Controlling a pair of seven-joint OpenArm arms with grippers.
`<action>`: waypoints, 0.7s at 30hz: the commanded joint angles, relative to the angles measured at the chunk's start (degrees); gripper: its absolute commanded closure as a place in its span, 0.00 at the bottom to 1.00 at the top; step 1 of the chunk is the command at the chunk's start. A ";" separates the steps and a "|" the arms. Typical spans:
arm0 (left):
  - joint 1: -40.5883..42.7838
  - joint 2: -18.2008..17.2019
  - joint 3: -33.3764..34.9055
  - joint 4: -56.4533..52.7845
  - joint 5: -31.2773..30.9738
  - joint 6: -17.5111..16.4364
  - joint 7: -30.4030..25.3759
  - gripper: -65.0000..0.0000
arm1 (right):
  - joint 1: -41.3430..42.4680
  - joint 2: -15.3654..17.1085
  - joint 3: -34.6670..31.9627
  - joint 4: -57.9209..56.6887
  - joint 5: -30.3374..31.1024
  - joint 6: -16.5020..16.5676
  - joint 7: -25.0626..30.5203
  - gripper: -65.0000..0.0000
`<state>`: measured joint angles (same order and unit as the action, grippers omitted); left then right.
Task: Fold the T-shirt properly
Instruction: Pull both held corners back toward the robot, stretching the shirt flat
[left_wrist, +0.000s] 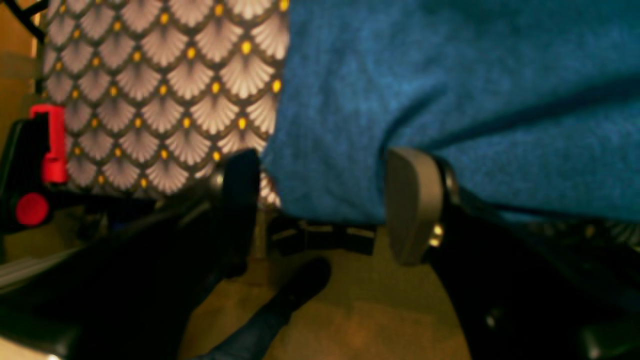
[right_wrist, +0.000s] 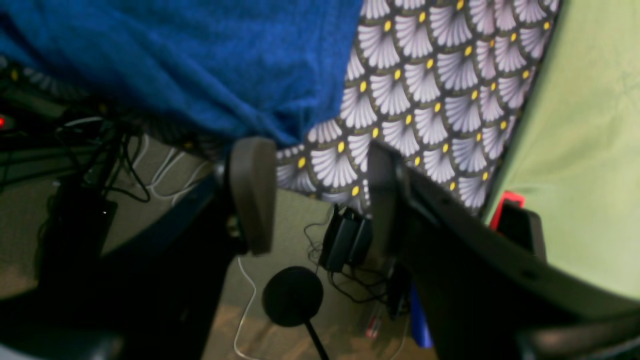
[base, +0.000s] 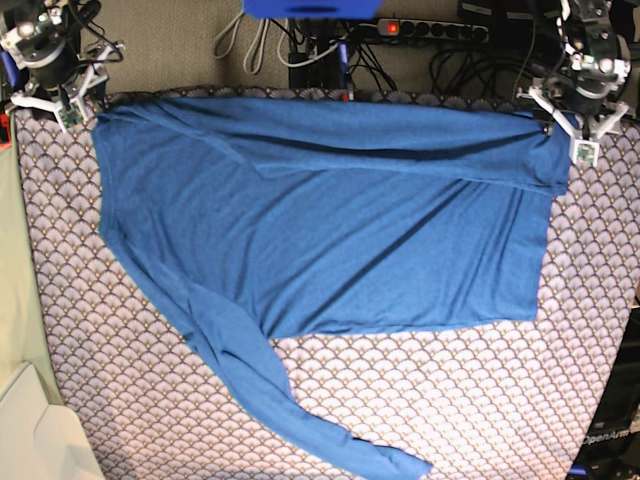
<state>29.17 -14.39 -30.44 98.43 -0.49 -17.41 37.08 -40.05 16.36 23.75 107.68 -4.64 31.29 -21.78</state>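
Shirt: T-shirt (base: 330, 230) spread on desk (base: 500, 400), long axis left-right.
Left end effector (left_wrist: 325, 205): jaws apart, straddling the far hem corner.
Right end effector (right_wrist: 315, 195): jaws apart, just off its corner.

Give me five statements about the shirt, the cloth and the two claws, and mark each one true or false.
1. The T-shirt is plain blue with no print. True.
2. One long sleeve trails toward the bottom edge of the base view. True.
3. The left claw is clamped shut on the shirt. False: its fingers stand apart, with the shirt's edge between them.
4. The tablecloth is plain white. False: it carries a grey-white scallop pattern with yellow dots.
5. The right claw is at the middle of the shirt. False: it is open at the shirt's corner at the table's edge.
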 joint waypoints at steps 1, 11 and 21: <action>0.06 -0.68 -0.38 1.13 0.01 0.40 -0.73 0.41 | -0.52 0.74 0.38 1.03 0.29 -0.39 0.99 0.53; -0.90 -0.60 -0.11 2.09 -4.48 0.31 -0.73 0.41 | 0.71 0.74 0.38 0.94 0.29 -0.39 0.90 0.53; -0.46 -0.33 -0.11 9.83 -8.43 0.31 -0.73 0.41 | 2.03 0.83 0.74 1.20 0.29 -0.39 0.73 0.53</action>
<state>28.60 -14.26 -30.22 107.28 -8.86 -17.30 37.43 -37.67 16.38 23.90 107.70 -4.64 31.29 -22.00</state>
